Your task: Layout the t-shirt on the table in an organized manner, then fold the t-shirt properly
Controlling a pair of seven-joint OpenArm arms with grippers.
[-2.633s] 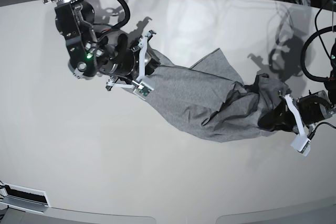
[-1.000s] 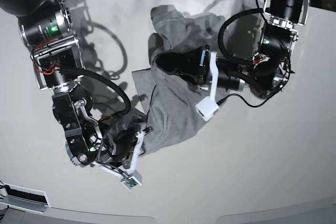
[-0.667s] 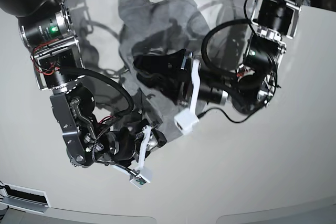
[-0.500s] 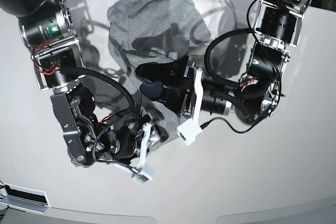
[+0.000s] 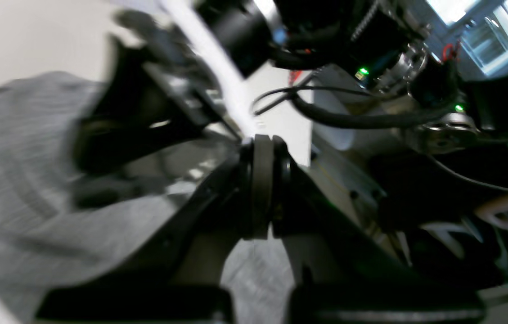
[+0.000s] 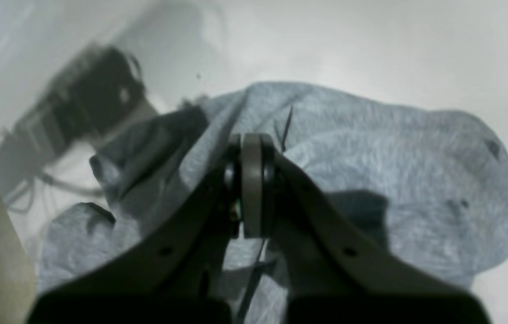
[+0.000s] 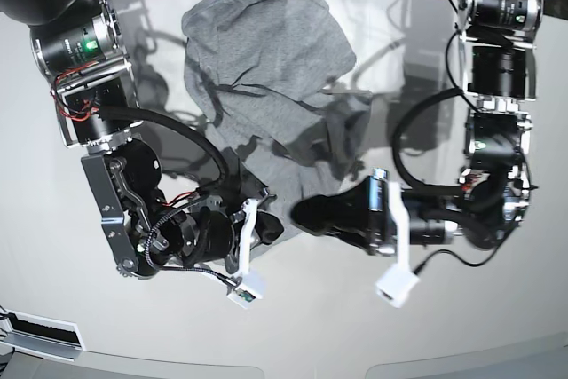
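You have one shirt (image 7: 266,51) on the table (image 7: 497,326), spread from the upper middle of the base view down toward the centre, rumpled and not yet flat. Both grippers are up in the air over the table; for a lay-out step, two holds along one hem let you draw the cloth open across the white top. Your right gripper (image 7: 253,219), at lower left of the base view, has its jaws pressed together, and its wrist view shows grey fabric lying below the closed tips (image 6: 251,148), so it does not look to be pinching the shirt's near edge, though the gap between the pads is not plainly visible. Your left gripper (image 7: 311,213), at lower centre, also has its jaws together in its wrist view (image 5: 260,144); that picture is blurred, and you cannot tell whether fabric is caught or merely lies beneath. The two grippers are just beside each other, too close to stretch anything, so I judge the next move needs them to part sideways. By count: one shirt, one table, two arms, two grippers. No lettering shows on the upturned side.
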